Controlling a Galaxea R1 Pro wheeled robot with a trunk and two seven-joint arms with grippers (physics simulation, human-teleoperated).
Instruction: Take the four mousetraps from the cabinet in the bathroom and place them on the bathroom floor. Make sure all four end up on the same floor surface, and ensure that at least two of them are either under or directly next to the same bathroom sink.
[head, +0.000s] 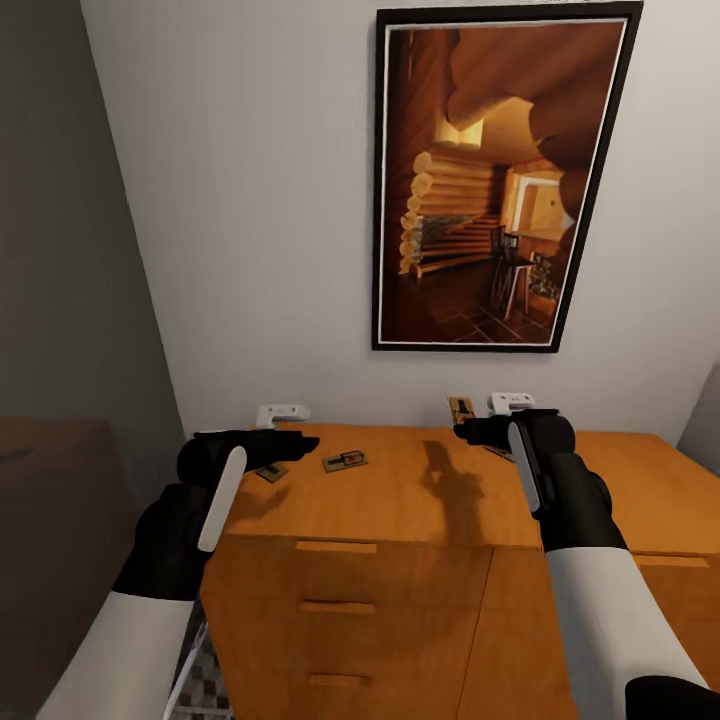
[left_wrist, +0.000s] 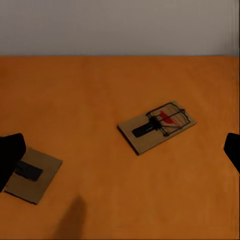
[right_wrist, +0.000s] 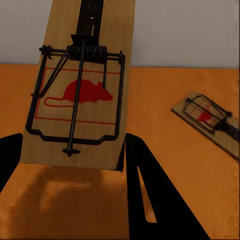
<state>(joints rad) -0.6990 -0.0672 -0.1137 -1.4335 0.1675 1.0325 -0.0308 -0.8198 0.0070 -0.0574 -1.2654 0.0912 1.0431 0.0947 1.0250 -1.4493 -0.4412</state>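
The orange-brown cabinet (head: 400, 500) stands against the wall below me. My right gripper (head: 470, 430) is shut on a mousetrap (right_wrist: 82, 95), holding it upright just above the cabinet top (right_wrist: 190, 170). A second mousetrap (right_wrist: 207, 120) lies flat beside it. My left gripper (left_wrist: 122, 150) hangs open over the top's left part. One mousetrap (left_wrist: 157, 126) lies between its fingers and a little ahead. Another mousetrap (left_wrist: 31, 174) is partly covered by one finger (left_wrist: 10, 155). In the head view these two mousetraps (head: 345, 461) (head: 272, 472) lie near the left gripper (head: 290, 445).
A large framed picture (head: 500, 180) of a log interior hangs on the white wall above the cabinet. Drawer fronts (head: 340, 600) with slim handles face me. A dark grey wall (head: 70, 250) closes the left side. A patch of cube-patterned floor (head: 205, 680) shows at the cabinet's lower left.
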